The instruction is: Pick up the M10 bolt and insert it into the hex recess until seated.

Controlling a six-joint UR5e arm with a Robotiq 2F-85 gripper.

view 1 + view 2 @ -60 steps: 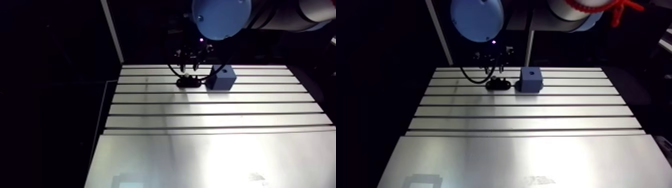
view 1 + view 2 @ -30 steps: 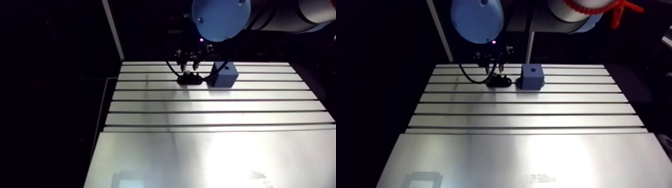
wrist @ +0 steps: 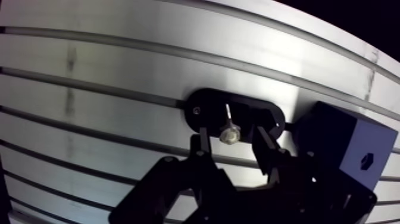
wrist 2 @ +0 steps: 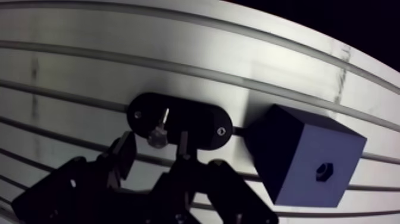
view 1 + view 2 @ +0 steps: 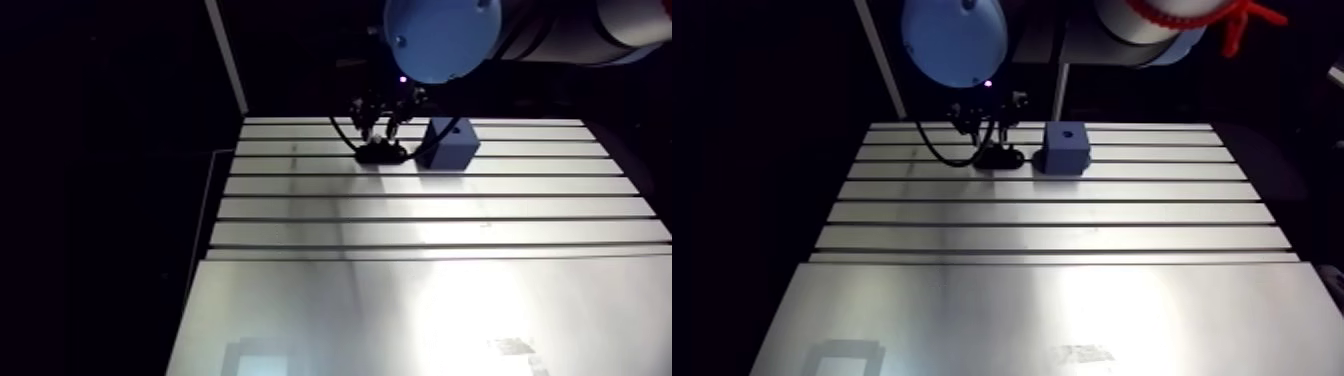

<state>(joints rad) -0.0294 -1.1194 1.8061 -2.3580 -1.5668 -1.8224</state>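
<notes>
The slotted aluminium table point(image 3: 119, 65) is carrying a black oval holder point(image 3: 262, 116) just beside the blue block point(image 4: 303, 155); the M10 bolt point(image 3: 228, 135) is standing in that holder, between the gripper's point(image 3: 231, 140) spread fingers; they are clasping nothing.

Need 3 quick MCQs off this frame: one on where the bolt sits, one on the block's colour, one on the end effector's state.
1. Where is the bolt?
A. lying loose on its side
B. in the black holder, between the fingers of the end effector
C. lifted in the air

2. What colour is the block?
A. red
B. blue
C. yellow

3. The end effector is:
A. open
B. shut on the bolt
C. out of view

Key: 1 B, the wrist view shows the bolt in the holder with a finger on each side. 2 B, the block looks blue in both the arm and wrist views. 3 A, gaps show between the fingers and the bolt.
</notes>
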